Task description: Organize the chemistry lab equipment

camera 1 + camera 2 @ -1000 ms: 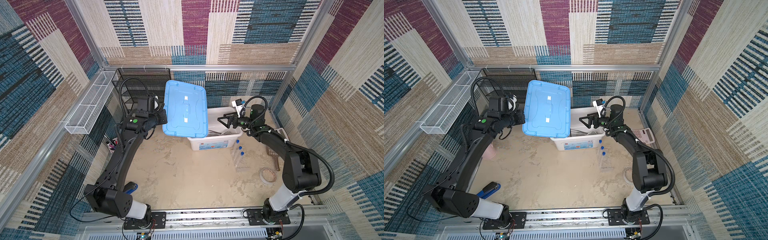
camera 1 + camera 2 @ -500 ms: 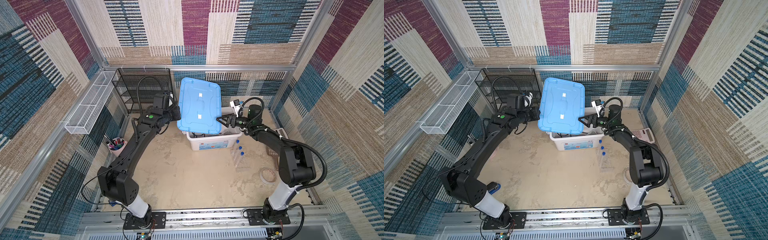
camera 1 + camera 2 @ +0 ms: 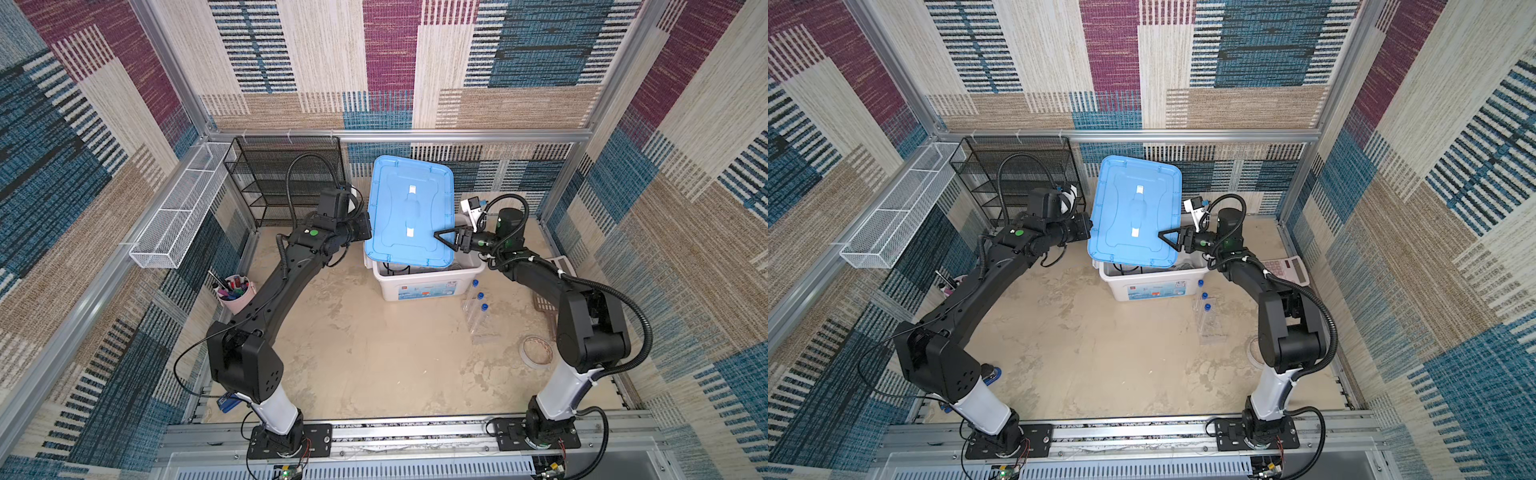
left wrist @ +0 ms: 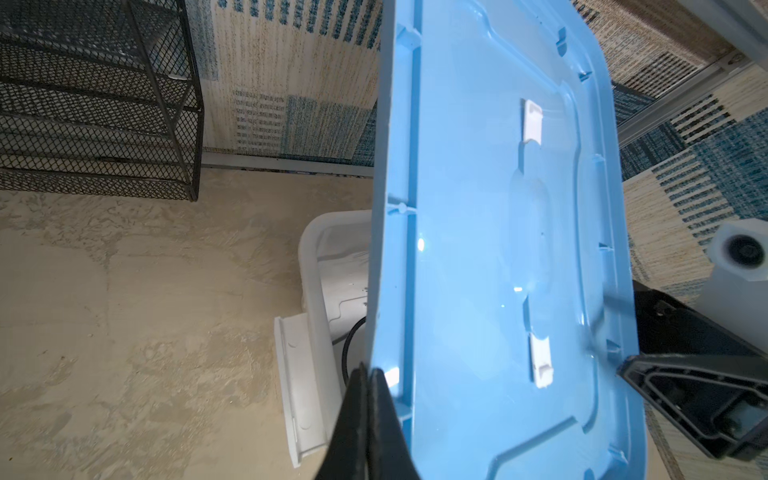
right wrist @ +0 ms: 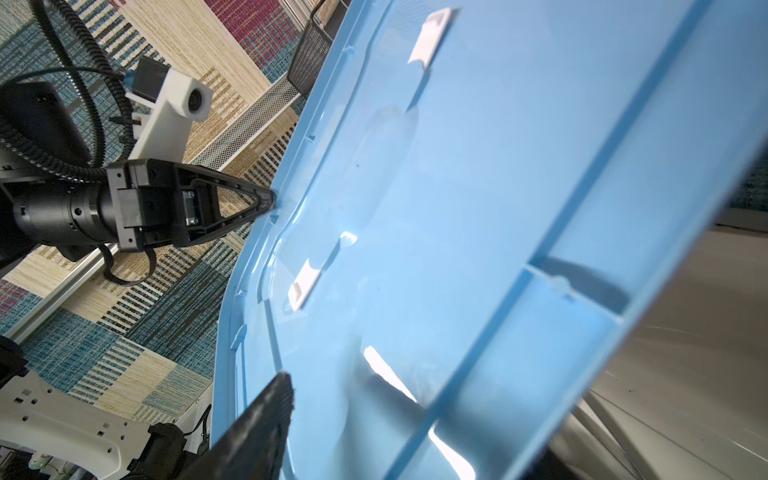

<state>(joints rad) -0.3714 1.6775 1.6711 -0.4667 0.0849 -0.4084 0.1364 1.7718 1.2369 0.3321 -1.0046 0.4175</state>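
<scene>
Bin [image 3: 419, 289], white, black ring tripod [image 4: 345, 349] inside, half-covered by blue lid [image 3: 409, 208]. L gripper [image 4: 370, 376] pinches lid rim; R gripper [image 3: 437, 237] straddles opposite rim, grip unclear. Test tubes [image 3: 480, 296] in clear rack [image 3: 482, 328] beside bin. Lid was further left earlier.

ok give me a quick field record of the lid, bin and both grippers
blue lid: held above the white bin, not seated
left gripper: shut on the lid's edge
right gripper: jaws astride the opposite edge, grip unclear
white bin: open, partly covered by the lid
test tubes: blue-capped, on the table by the bin
</scene>
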